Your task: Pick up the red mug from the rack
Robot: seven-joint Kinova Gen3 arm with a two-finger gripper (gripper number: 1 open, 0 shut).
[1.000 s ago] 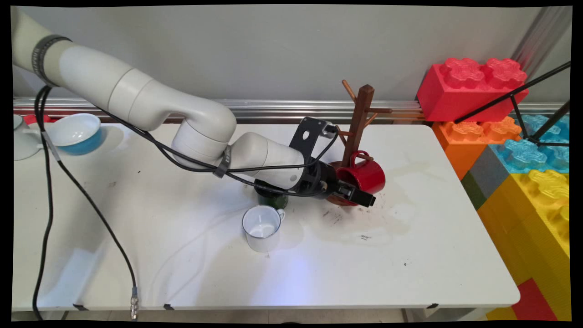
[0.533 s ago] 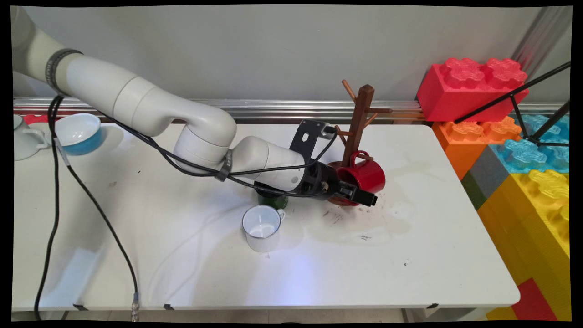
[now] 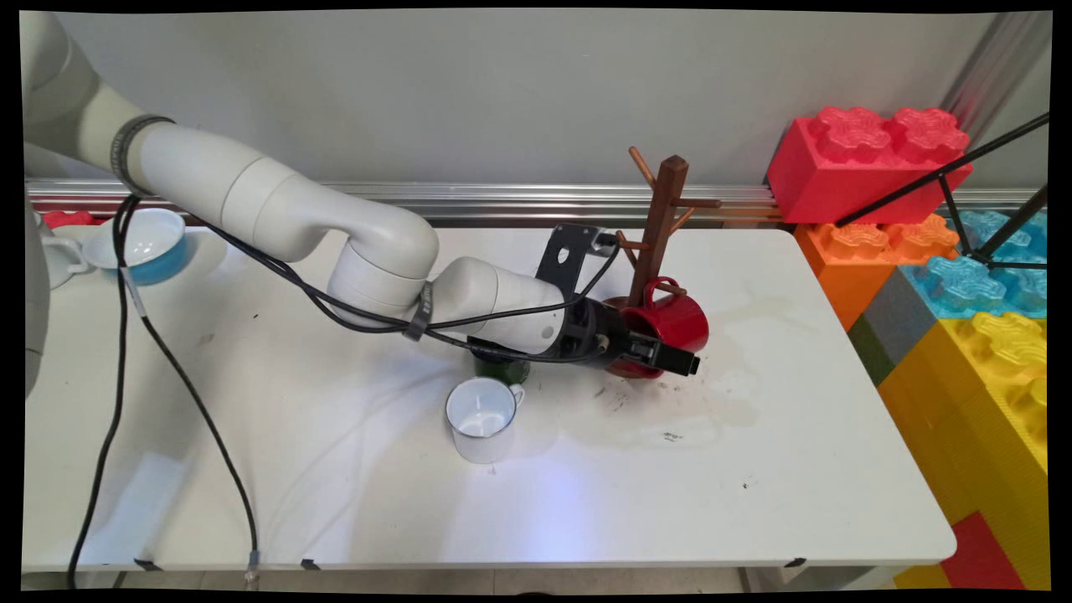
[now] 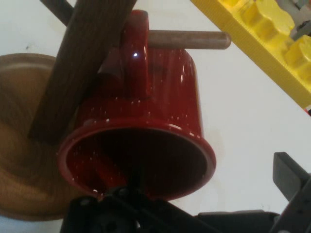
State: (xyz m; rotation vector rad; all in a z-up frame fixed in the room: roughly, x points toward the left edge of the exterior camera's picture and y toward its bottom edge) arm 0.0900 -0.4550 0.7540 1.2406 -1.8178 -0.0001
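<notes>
- At the counter's (image 3: 754, 502) far middle: wooden mug tree (image 3: 662, 218) on a round base (image 4: 24, 145), with a red mug (image 3: 678, 322) hung by its handle on a low peg (image 4: 194, 40), mouth tilted down and toward the hand camera.
- Just in front of the mug's mouth: pincer (image 3: 670, 360), lying nearly level and low over the counter, released. One finger (image 4: 289, 177) seen in the hand view, well clear of the mug's wall. The other finger not made out.
- Under the wrist: dark green cup (image 3: 501, 368), mostly hidden.
- Nearer the camera, just beside the green cup: white mug (image 3: 480, 427), upright, handle to the right.
- At the far left edge: blue bowl (image 3: 146, 243).
- Off the counter's right end: stacked toy blocks (image 3: 963, 293) in red, orange, blue and yellow.
</notes>
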